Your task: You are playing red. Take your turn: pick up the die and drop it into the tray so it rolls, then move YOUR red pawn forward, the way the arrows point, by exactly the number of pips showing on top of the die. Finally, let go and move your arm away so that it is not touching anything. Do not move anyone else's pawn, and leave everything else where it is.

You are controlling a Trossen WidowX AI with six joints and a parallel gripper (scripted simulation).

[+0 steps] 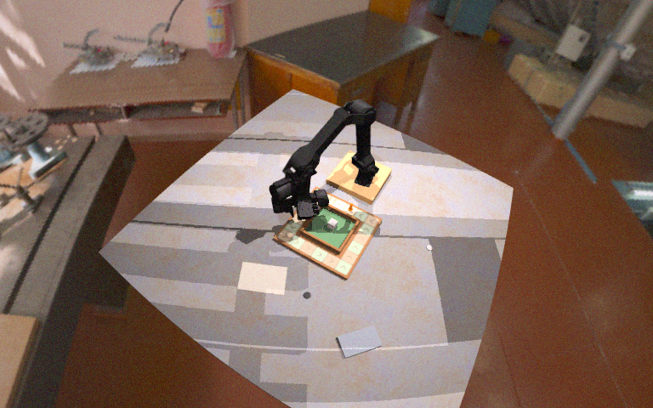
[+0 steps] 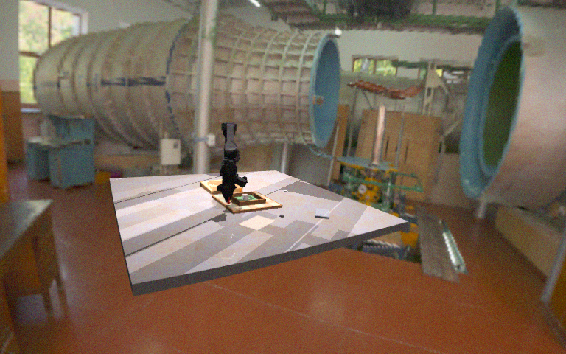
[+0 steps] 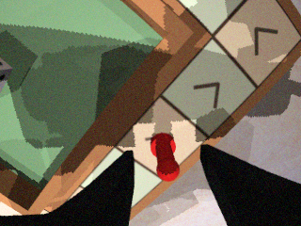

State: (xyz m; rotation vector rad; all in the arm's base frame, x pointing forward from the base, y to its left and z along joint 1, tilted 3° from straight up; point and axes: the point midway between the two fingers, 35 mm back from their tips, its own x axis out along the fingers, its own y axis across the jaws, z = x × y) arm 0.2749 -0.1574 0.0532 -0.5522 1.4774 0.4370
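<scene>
One robot hand poised above one red pawn.
Its fingers stand half open, gripping nothing; one die lies in the green tray; one orange pawn stands on the adjoining edge of the board.

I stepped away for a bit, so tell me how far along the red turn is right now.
Done: the die lies in the green tray. In hand: the gripper is half open over the red pawn, fingers either side, not gripping it. Left: grasp the pawn, move it along the arrows by the die's pips (unreadable here), release, and pull the arm away.
</scene>
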